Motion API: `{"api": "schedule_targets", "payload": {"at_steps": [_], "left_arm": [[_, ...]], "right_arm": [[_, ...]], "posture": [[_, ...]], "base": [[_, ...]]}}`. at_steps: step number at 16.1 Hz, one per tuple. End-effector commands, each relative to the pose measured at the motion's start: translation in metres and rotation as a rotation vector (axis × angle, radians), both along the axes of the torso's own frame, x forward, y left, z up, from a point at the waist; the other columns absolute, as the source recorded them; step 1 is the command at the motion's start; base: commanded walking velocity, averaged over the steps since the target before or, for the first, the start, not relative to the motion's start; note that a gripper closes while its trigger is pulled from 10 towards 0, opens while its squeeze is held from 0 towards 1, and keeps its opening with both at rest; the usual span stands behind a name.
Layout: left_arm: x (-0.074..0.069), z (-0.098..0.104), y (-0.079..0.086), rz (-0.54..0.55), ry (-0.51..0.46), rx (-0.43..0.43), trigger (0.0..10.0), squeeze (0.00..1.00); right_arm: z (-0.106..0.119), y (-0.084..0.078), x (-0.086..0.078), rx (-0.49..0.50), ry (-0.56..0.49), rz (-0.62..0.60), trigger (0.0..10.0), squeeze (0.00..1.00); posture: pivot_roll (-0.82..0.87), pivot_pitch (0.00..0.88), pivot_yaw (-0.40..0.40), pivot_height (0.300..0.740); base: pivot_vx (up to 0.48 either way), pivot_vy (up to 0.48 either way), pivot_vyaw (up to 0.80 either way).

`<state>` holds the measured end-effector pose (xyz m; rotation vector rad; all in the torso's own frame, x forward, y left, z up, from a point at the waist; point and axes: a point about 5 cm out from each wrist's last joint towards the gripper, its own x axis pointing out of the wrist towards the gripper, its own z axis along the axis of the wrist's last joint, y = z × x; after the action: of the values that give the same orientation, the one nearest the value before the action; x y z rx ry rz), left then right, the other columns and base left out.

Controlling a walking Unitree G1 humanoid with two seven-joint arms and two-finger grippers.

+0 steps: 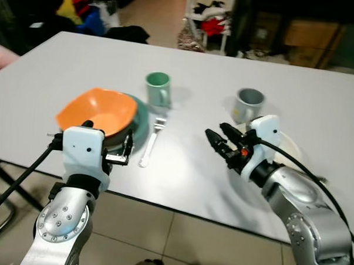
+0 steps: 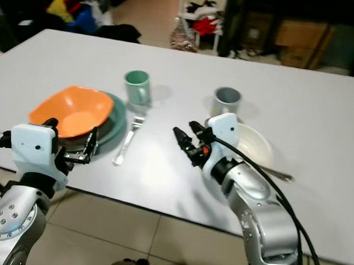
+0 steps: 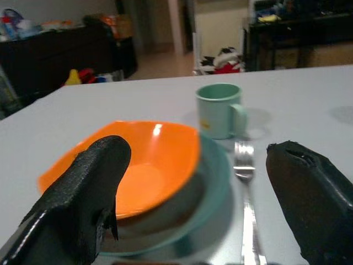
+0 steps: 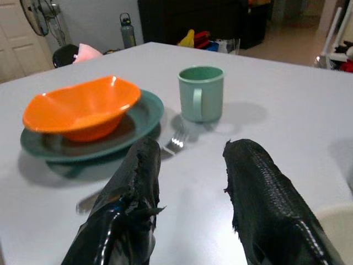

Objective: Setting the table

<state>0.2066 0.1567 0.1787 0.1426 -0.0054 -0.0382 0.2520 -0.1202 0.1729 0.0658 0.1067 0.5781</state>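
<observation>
Left eye view: orange bowl (image 1: 97, 109) on green plate (image 1: 141, 120) on the surface (image 1: 181, 168), fork (image 1: 151, 141) just beside, green mug (image 1: 158, 88) behind; left gripper (image 1: 116, 154) and right gripper (image 1: 219, 143) hovering near, jaws released, empty.

Lived-in home dining area, grey counter (image 1: 80, 64) on tiled floor (image 1: 155, 237), clothes heaped on a rack (image 1: 211, 19), standing fan (image 4: 41, 14) by a door (image 4: 16, 38), cardboard boxes (image 1: 310, 38)

We see a glossy orange bowl (image 1: 98, 110), a shiny metal fork (image 1: 151, 141), and a smooth matt table (image 1: 181, 168).
</observation>
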Motion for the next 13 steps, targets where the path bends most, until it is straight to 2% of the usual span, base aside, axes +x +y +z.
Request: {"api": "schedule_targets", "payload": {"at_steps": [1,5,10,13], "left_arm": [[-0.003,0.001,0.003,0.015,-0.001,0.012,10.0,0.0],[-0.004,-0.001,0.002,0.012,0.002,0.023,10.0,0.0],[-0.001,0.0,0.013,0.046,-0.003,0.036,10.0,0.0],[-0.002,-0.002,0.012,0.043,0.003,0.035,10.0,0.0]], "right_arm": [[0.002,0.004,0.0,0.014,-0.013,0.018,10.0,0.0],[0.0,0.005,-0.001,0.024,-0.006,0.004,10.0,0.0],[-0.01,-0.008,-0.002,0.015,0.015,-0.07,10.0,0.0],[-0.013,-0.01,-0.001,0.01,0.022,-0.081,10.0,0.0]], "posture": [[-0.02,0.02,0.022,0.74],[-0.02,0.022,0.028,0.74],[-0.04,0.023,0.041,0.74],[-0.04,0.029,0.039,0.74]], "base": [[0.0,0.0,0.76],[0.0,0.0,0.76],[0.0,0.0,0.76],[0.0,0.0,0.76]]}}
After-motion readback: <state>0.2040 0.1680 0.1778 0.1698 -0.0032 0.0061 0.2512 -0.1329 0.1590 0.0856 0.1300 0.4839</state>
